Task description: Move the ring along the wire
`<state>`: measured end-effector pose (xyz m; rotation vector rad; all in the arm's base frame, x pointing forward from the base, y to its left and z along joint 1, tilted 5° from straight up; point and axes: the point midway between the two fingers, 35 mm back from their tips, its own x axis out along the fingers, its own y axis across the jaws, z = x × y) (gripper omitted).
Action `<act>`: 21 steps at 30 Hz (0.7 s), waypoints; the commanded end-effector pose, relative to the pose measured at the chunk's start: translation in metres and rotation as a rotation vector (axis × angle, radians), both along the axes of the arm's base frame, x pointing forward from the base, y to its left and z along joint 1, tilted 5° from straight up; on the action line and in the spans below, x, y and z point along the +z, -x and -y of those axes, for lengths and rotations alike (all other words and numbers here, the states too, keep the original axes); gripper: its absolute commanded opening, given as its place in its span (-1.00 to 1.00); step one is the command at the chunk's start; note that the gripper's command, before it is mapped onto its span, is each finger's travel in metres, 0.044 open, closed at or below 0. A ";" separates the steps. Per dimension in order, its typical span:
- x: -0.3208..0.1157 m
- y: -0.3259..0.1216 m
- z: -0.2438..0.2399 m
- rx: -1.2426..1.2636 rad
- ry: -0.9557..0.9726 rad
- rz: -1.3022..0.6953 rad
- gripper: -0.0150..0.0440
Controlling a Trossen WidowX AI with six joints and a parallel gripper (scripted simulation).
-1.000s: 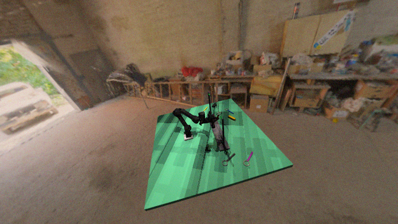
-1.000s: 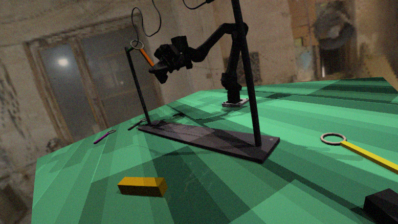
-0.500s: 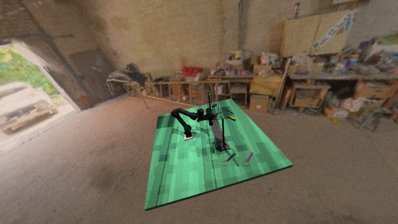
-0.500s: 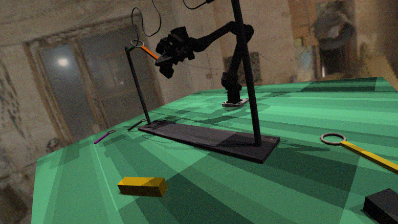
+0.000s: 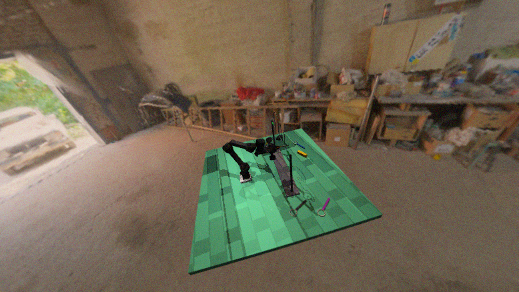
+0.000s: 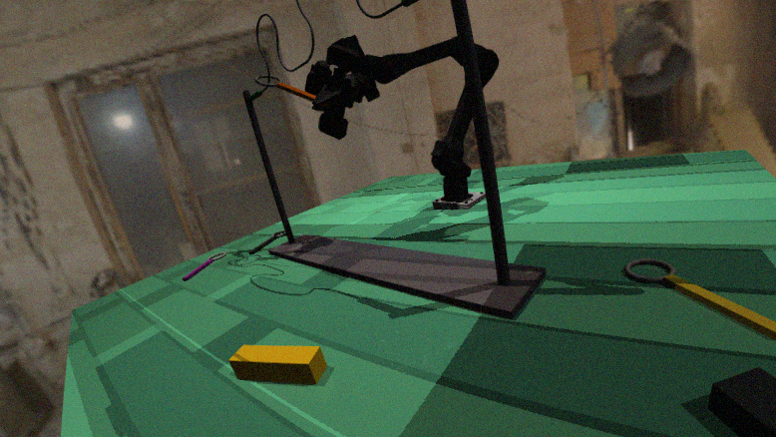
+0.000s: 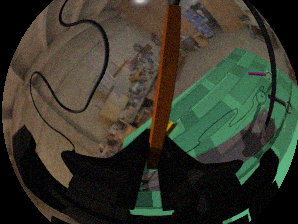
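Gripper [image 6: 317,101] [image 7: 153,133] nearly closed, pinching the far end of the orange handle [image 6: 295,91] [image 7: 166,75]; a firm hold, it seems.

Key relation: the ring [image 6: 256,81] lies up and left of the gripper in the exterior view. Handle's long axis slants down from ring to fingertips; in the wrist view it runs away from them, up the picture. Only one arm, so no question of reach between two.

Ring sits around the wire [image 6: 258,40] [image 7: 106,50], just above the green part [image 6: 255,95] by the left-hand post [image 6: 268,168] [image 5: 291,170] of the exterior view. The other post [image 6: 484,157] [image 5: 273,136] stands well apart. I judge this an early stage of the crossing (direction is a guess). Next move wants the ring centred and turned with the rising bend; a lagging tilt could brush grey wire. Clearance too fine to tell.

Writing: banner [image 5: 435,38] across a cabinet [image 5: 390,47], large letters, not legible. No brand readable on the arm.
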<state>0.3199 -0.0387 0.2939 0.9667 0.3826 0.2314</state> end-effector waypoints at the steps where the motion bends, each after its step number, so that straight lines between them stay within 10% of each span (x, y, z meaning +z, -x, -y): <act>1: 0.014 0.006 -0.003 0.033 -0.055 -0.018 -1.00; 21: 0.080 0.022 -0.013 0.153 -0.473 -0.101 -1.00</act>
